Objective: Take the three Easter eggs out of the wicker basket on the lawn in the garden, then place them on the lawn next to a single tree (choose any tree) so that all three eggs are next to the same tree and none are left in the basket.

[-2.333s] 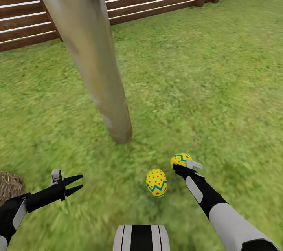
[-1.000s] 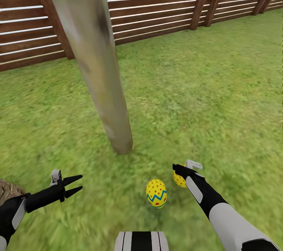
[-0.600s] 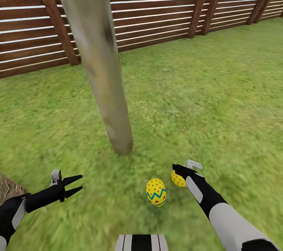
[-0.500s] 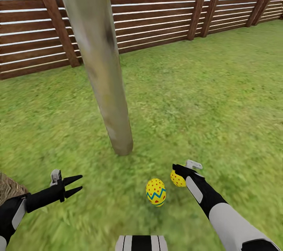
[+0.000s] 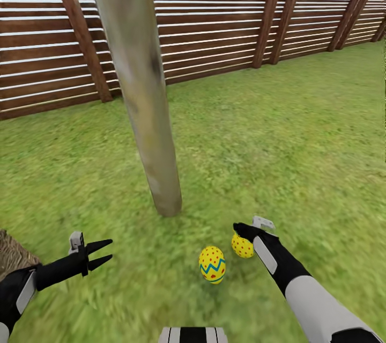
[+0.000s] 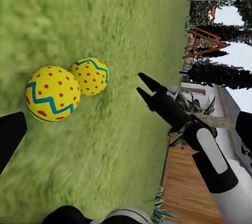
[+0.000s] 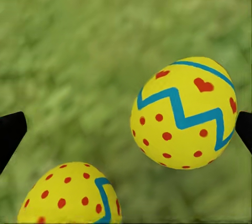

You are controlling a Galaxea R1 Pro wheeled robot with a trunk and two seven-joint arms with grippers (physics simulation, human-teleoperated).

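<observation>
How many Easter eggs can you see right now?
2. One Easter egg lies on the lawn below the tree trunk; the second egg sits just beside the right claw. A third may be hidden elsewhere.

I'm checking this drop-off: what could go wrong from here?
The right gripper sits right above the second egg, so lifting away could nudge it into the first egg and roll both from the tree. Two eggs show on the lawn; the third may remain in the basket.
</observation>
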